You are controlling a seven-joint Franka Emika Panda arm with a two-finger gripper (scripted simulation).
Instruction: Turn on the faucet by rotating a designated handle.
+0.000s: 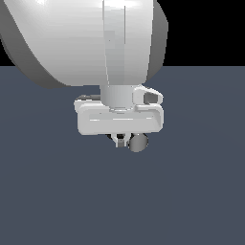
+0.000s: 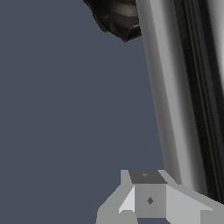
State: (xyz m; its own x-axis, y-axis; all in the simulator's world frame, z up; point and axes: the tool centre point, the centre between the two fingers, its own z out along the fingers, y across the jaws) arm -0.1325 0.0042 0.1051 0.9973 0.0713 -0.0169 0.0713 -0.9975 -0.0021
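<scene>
In the exterior view the white hand hides most of the faucet. Only the flat round end of the silvery-grey handle [image 1: 139,142] shows, right beside my gripper [image 1: 120,139] on the exterior view's right. The fingertips sit close together with nothing between them, so the gripper is shut. In the wrist view the handle [image 2: 168,96] runs as a long grey cylinder alongside my gripper [image 2: 148,199], touching or nearly touching its side. The faucet's black elbow [image 2: 116,17] shows at the handle's far end. Its round base is out of view.
A flat dark blue-grey floor [image 1: 48,191] stretches all around the faucet. My own bulky white arm link [image 1: 81,38] fills the upper part of the exterior view and blocks what lies behind it.
</scene>
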